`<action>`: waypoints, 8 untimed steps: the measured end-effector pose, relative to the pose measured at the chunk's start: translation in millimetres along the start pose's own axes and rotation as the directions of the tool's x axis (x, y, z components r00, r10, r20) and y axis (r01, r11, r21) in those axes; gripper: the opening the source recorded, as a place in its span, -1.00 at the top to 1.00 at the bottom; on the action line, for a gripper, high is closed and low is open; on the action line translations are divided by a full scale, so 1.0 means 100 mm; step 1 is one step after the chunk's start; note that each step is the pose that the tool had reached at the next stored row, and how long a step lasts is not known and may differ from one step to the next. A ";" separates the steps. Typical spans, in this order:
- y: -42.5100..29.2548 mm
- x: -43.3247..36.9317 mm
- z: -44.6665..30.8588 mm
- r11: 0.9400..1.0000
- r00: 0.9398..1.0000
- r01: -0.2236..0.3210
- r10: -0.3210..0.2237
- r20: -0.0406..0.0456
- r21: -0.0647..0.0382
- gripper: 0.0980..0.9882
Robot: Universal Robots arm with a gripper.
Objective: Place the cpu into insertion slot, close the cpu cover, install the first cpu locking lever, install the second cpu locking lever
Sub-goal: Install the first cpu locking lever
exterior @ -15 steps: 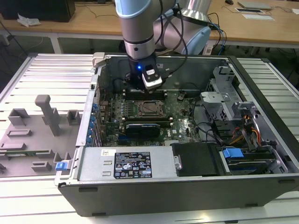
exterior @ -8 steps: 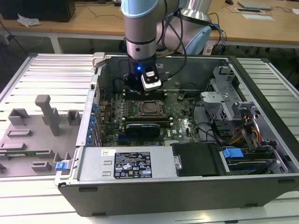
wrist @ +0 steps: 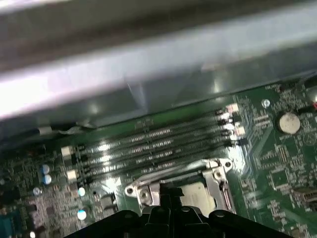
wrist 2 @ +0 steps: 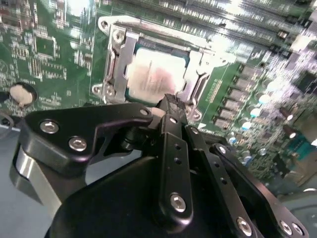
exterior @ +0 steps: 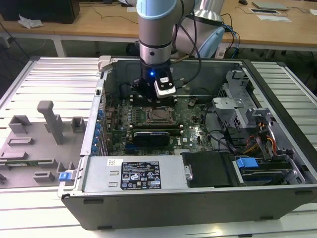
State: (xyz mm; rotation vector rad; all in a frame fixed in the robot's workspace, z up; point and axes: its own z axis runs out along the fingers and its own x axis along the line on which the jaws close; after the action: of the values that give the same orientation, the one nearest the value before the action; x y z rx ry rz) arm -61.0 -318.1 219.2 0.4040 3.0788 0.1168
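Above the cpu seated under its cpu cover, the claw hovers — fingers pressed together.

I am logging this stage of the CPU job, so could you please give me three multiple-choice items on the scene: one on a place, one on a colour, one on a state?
1. Where is the cpu?
A. On the grey slatted table
B. Lying in the insertion slot on the green board
C. Held up above the case

2. What colour is the clip at the case's front corner, on the exterior view's left?
A. Blue
B. Red
C. Yellow

3. How does the cpu cover lie?
A. Taken away
B. Standing straight up
C. Down over the chip

Answers:
1 B: in both wrist views the pale chip sits inside the socket, just beyond the tool.
2 A: the clip is blue.
3 C: in the second wrist view the silver frame lies around the chip's top.
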 end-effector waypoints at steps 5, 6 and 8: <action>-0.128 -0.038 -0.009 1.000 1.000 0.017 -0.017 -0.002 0.001 0.98; -0.132 -0.048 -0.009 1.000 1.000 0.020 -0.020 -0.004 0.001 0.98; -0.110 -0.161 -0.004 1.000 0.999 0.031 -0.031 -0.018 0.004 0.98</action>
State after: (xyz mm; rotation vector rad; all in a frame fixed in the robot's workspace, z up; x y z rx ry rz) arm -48.3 -332.9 219.1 0.3578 3.1020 0.1139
